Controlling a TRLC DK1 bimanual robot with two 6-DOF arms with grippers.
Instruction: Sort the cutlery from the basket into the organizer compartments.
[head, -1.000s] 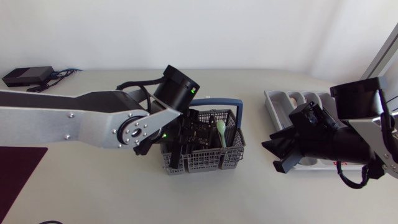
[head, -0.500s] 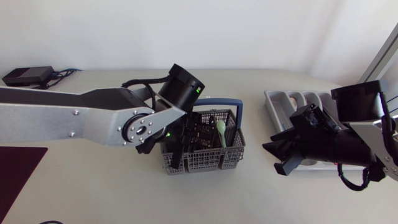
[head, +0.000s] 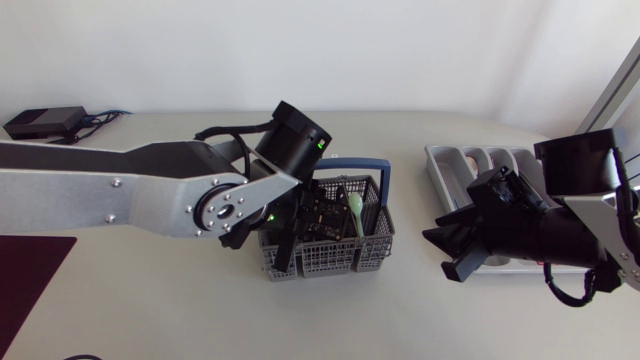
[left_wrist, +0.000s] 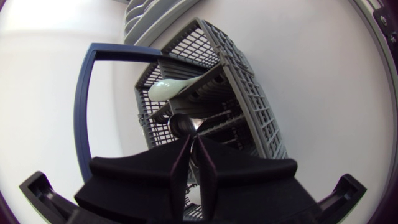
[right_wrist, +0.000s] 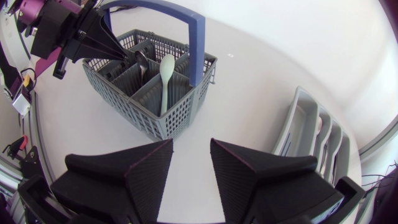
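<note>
Left tool (left_wrist: 193, 143), nearly closed, pinches the metal spoon (left_wrist: 184, 124) inside the basket (left_wrist: 255, 106).

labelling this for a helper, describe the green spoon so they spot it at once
Find the grey mesh basket with the blue handle in the middle of the table. In the compartment beside that handle stands a spoon, bowl up. It is the only pale green piece; the metal utensil next to it, pinched by the left gripper, is dark and shiny.
</note>
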